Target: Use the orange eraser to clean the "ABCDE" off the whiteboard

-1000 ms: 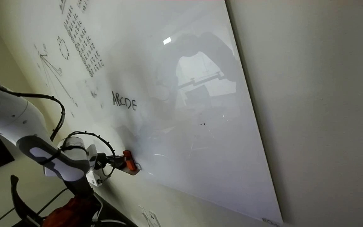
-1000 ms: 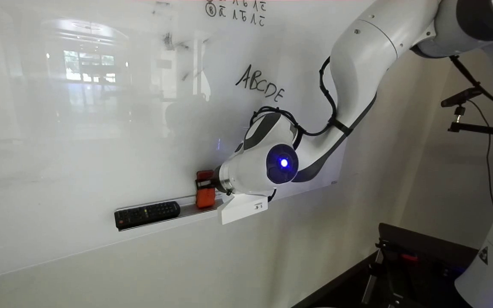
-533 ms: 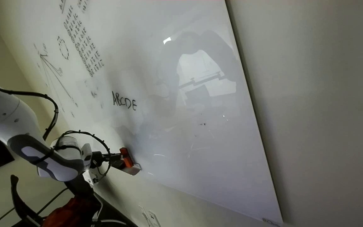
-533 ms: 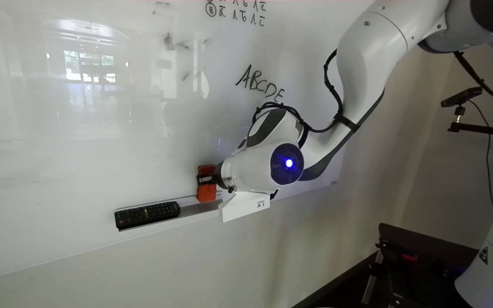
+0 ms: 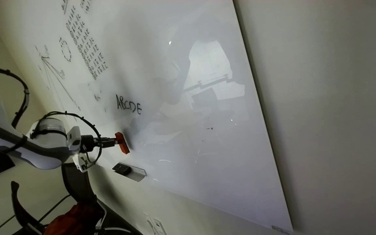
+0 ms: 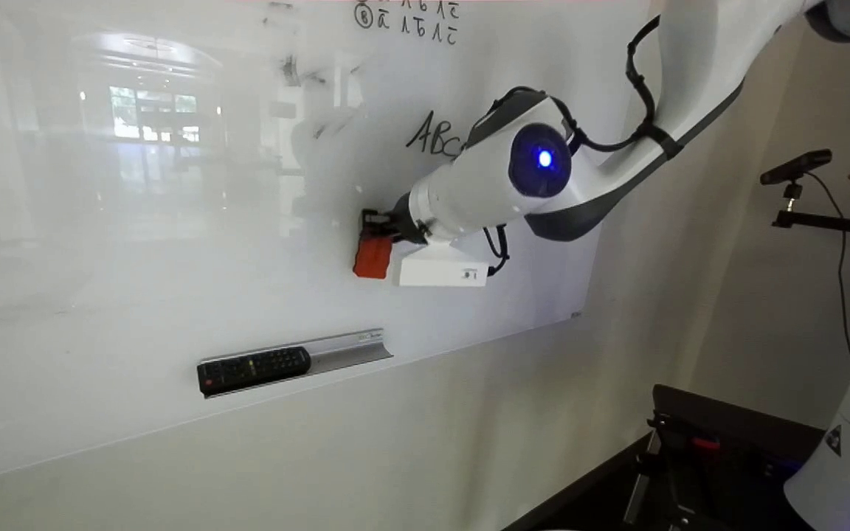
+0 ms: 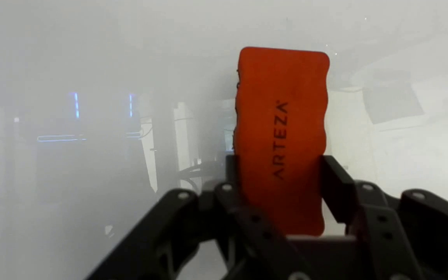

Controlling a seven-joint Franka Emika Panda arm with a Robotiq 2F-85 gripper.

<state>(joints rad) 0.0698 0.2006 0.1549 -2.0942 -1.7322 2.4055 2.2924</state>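
- White and glossy, the whiteboard [image 7: 161,66] spreads behind everything in the wrist view
- In front of it the orange eraser [image 7: 280,128], lettered ARTEZA, sits in the gripper [image 7: 280,171], whose jaws are clenched on its left and right long sides
- In an exterior view, the arm [image 5: 49,143] extends from the left and holds the orange eraser close to the whiteboard; whether the two touch I cannot tell
- There the "ABCDE" [image 5: 128,105] shows whole, near the orange eraser but apart from it; a grid of dark notes [image 5: 86,45] is farther left, and a metal tray [image 5: 138,175] with a black remote control [image 5: 121,168] lies on the side away from the "ABCDE"
- In an exterior view, with the arm at the right, the orange eraser [image 6: 372,257] stands nearly upright in the gripper, apart from the tray
- There the arm covers the end of the "ABCDE", so only A, B and C can be read; the remote control rests in the left end of the tray
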